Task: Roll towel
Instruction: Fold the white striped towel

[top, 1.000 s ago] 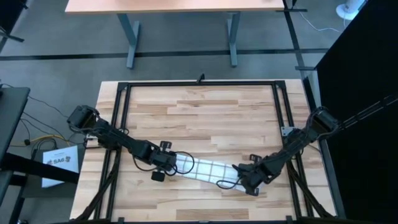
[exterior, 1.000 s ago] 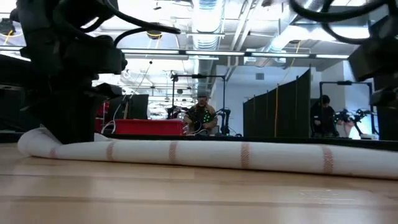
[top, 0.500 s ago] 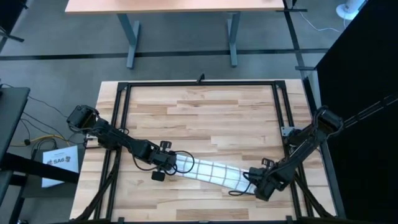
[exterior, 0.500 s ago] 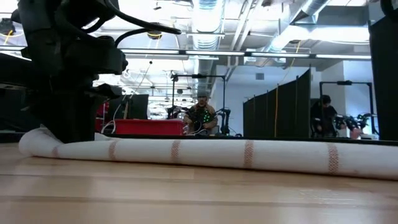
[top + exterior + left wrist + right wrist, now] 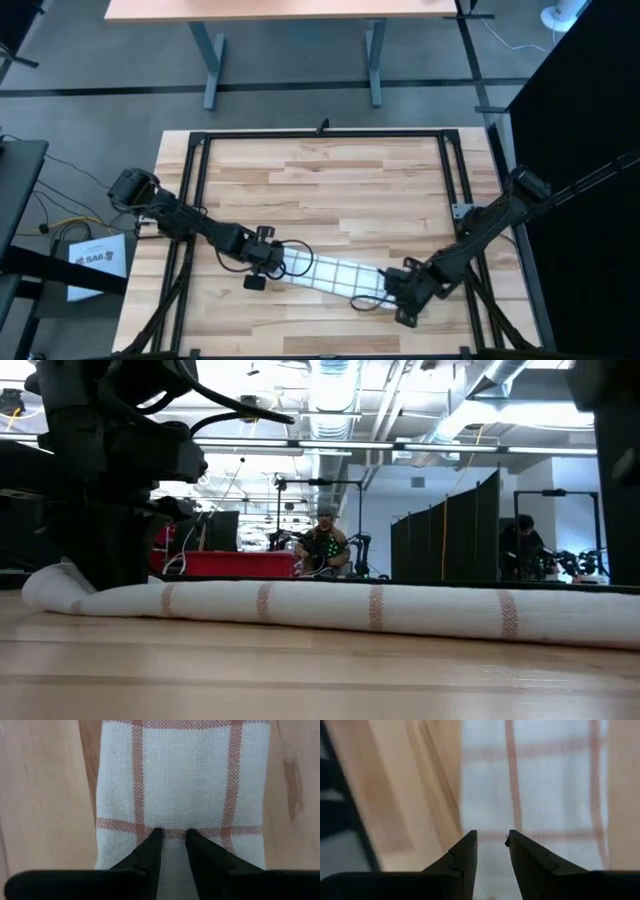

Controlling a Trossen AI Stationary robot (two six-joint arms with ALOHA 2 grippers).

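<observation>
The towel point(image 5: 330, 274) is seen folded into a long narrow strip, laid across the near half of the wooden counter point(image 5: 330, 180) and slanting slightly nearer toward the right. In the low view it is shown lying flat on the counter, with reddish bands across it. The right claw point(image 5: 385, 291) is placed at the towel's right end, its fingers point(image 5: 465, 855) set narrowly with only a slim gap; whether cloth is pinched cannot be told. The left claw point(image 5: 272, 262) is placed at the towel's left end, its fingers point(image 5: 150, 851) narrowly set and pressed onto the cloth. Farther off, two people are visible in the room beyond the counter
</observation>
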